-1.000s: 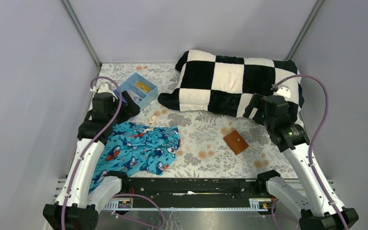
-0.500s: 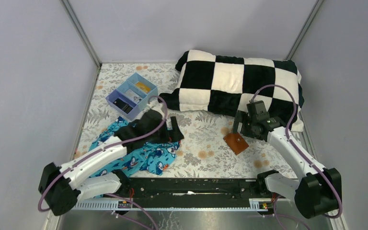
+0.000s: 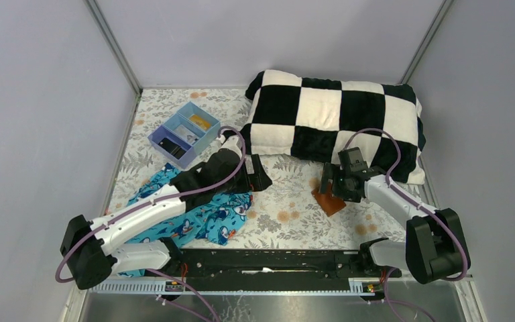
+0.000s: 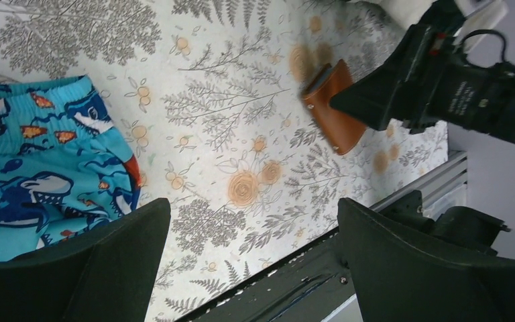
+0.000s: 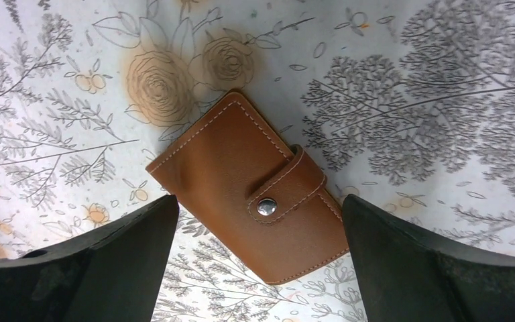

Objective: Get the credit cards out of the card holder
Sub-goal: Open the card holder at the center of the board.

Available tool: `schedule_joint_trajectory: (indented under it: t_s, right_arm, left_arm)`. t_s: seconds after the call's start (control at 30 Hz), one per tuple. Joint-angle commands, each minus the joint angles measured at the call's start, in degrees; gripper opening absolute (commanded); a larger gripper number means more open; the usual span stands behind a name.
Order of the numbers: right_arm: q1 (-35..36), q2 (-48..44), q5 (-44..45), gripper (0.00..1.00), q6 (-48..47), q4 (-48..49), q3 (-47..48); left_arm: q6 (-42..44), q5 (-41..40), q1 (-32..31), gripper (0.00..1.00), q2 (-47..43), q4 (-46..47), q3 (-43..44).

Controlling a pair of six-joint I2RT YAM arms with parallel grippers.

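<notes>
Card holder (image 5: 241, 184) snapped shut on floral cloth (image 5: 416, 94); right claw (image 5: 256, 204) spread above.

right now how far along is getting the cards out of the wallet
Done: nothing; the card holder lies on the table with its snap tab fastened, no cards showing. In hand: the open right gripper hovers over it, the open left gripper hangs nearby. Left: unsnap, unfold, pull the cards.

brown card holder (image 5: 231, 176), black-and-white checked pillow (image 3: 322, 111), blue shark-print cloth (image 3: 204, 220), grey-floral table (image 3: 288, 225)
</notes>
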Motion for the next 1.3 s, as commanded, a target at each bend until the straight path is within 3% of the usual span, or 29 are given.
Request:
schedule_joint_trajectory:
  t_s: [0.0,0.2,0.27,0.47,0.6,0.77,0.9,1.03,1.27]
  right_arm:
    - [0.32,-0.98,-9.65,1.0,2.64,5.27,-2.89]
    - [15.19,-4.41,-13.24,1.0,12.55,12.53,-6.43]
    - [16.99,-4.48,-13.97,1.0,14.32,12.55,-5.92]
    - [17.15,-10.99,2.29,1.0,11.23,2.62,-1.81]
    - [17.11,-9.06,9.25,0.96,12.21,-1.86,0.7]
    - [17.29,-2.88,12.07,0.79,23.49,-4.79,3.9]
    - [17.63,-0.3,14.27,0.77,31.89,-5.59,5.23]
    - [17.72,1.98,15.11,0.74,34.26,-5.54,6.48]
    - [18.61,6.81,13.2,0.71,35.38,-4.07,8.33]
  left_arm:
    - [-0.4,0.98,-0.05,0.99,-3.4,9.58,-0.46]
    - [1.41,-5.1,0.36,0.99,-3.98,6.03,0.47]
    - [2.04,-7.29,0.43,0.99,-3.48,3.75,1.65]
    - [0.69,-7.47,0.55,0.99,-3.33,3.82,0.56]
    - [-0.94,-5.49,0.5,0.99,-2.03,6.69,-1.28]
    - [-1.43,-2.1,0.5,0.99,2.1,8.48,-0.38]
    - [0.32,0.58,0.41,0.99,5.14,8.5,1.7]
    - [3.07,5.36,0.48,0.99,8.46,7.56,4.7]
    - [3.68,5.86,0.48,0.99,9.91,7.74,5.56]
